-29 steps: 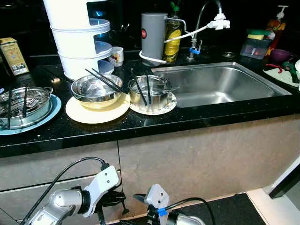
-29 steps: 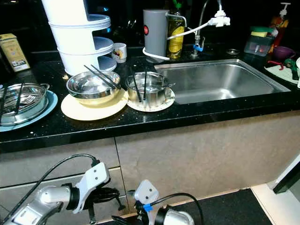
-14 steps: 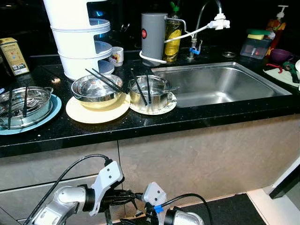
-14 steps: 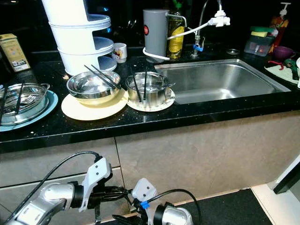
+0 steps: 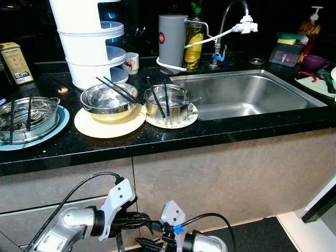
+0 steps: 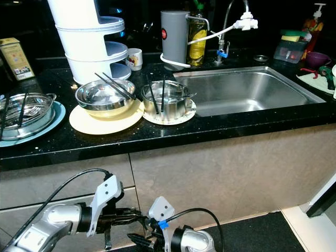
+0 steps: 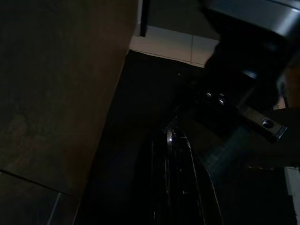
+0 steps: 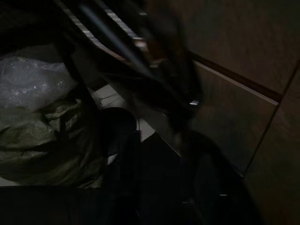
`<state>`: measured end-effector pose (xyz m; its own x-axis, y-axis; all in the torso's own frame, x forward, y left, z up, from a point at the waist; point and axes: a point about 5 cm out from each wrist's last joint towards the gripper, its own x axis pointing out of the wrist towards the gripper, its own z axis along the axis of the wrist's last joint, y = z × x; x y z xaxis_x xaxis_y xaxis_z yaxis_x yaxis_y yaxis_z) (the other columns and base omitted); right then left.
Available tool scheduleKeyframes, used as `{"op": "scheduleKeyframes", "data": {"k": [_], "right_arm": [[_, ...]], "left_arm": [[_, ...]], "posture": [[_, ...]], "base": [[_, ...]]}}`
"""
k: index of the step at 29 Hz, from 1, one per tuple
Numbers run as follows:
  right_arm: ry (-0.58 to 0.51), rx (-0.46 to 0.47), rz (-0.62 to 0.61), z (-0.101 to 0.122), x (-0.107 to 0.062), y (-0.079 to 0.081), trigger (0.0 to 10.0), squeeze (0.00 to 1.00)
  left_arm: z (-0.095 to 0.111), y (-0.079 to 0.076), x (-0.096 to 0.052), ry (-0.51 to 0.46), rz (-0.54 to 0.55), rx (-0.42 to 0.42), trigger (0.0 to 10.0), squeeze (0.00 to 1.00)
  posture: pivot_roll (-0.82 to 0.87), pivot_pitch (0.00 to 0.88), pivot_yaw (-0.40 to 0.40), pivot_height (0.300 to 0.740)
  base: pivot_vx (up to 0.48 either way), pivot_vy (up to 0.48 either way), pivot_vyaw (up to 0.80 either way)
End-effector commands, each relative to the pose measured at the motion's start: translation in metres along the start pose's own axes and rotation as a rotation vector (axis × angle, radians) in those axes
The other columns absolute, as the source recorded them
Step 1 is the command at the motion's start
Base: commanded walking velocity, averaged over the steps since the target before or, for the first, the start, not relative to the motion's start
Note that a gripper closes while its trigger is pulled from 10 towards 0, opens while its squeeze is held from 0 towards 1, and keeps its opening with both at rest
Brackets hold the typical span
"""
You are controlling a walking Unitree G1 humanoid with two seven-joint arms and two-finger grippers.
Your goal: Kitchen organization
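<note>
Two steel bowls, each with black chopsticks resting across it, sit on plates at centre frame on a black counter, just left of an empty sink. A third bowl sits at far left. Both grippers, left and right, hang low at the bottom edge, facing each other; whether their fingers are spread cannot be told. Nothing seems started: the next move is likely raising an arm to the dishes.
</note>
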<state>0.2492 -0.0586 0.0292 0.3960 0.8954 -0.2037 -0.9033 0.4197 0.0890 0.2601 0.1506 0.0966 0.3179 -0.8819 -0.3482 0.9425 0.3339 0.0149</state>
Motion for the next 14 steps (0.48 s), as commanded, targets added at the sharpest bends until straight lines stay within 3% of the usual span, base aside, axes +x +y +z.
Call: {"op": "scheduleKeyframes", "data": {"k": [1,14], "right_arm": [[0.0,0.009,0.019,-0.0018,0.0013,0.0026,0.0,0.0],[-0.019,0.032,0.054,-0.0017,0.0005,0.0061,0.0,0.0]], "left_arm": [[0.0011,0.0013,-0.0003,-0.003,0.006,-0.002,0.0,0.0],[-0.0014,0.002,-0.0027,0.011,0.012,-0.018,0.0,0.0]], "posture": [[-0.04,0.085,-0.007,0.74],[-0.04,0.087,-0.006,0.74]], "base": [[0.0,0.0,0.0],[0.0,0.0,0.0]]}}
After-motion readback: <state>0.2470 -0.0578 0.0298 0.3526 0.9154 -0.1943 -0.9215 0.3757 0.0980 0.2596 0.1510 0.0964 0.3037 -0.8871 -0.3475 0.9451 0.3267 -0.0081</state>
